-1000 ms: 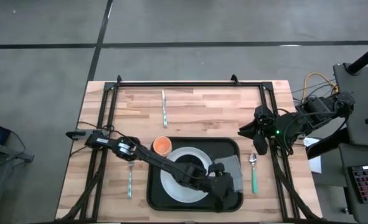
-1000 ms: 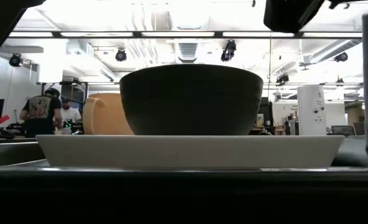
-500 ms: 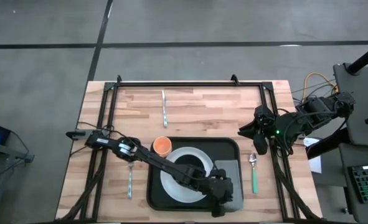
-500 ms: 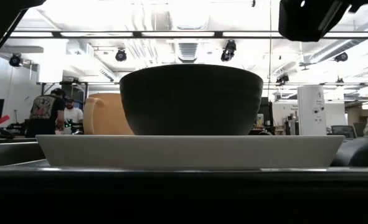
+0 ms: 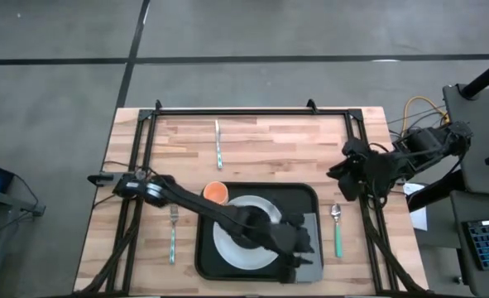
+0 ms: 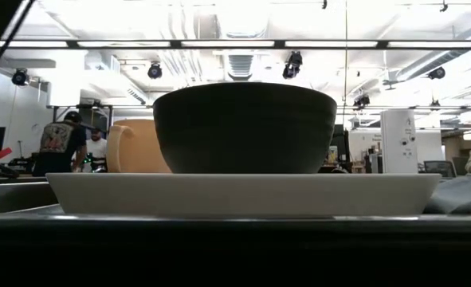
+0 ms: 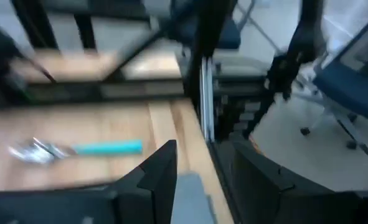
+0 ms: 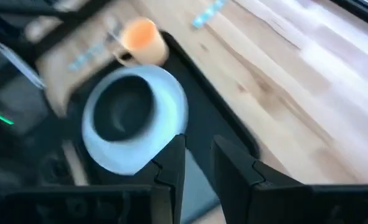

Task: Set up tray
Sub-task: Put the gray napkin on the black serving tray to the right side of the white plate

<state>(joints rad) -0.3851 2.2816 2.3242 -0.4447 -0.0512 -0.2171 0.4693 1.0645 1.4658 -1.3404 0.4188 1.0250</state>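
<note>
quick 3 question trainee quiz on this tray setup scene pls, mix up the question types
1. True or false: the dark bowl sits on the white plate.
2. Which gripper is over the grey napkin on the tray? A) left gripper B) right gripper
3. Fill in: the spoon with the teal handle lies on the wood outside the tray, on the robot's ____ side.

Key: 1 true; 2 A; 3 right
</note>
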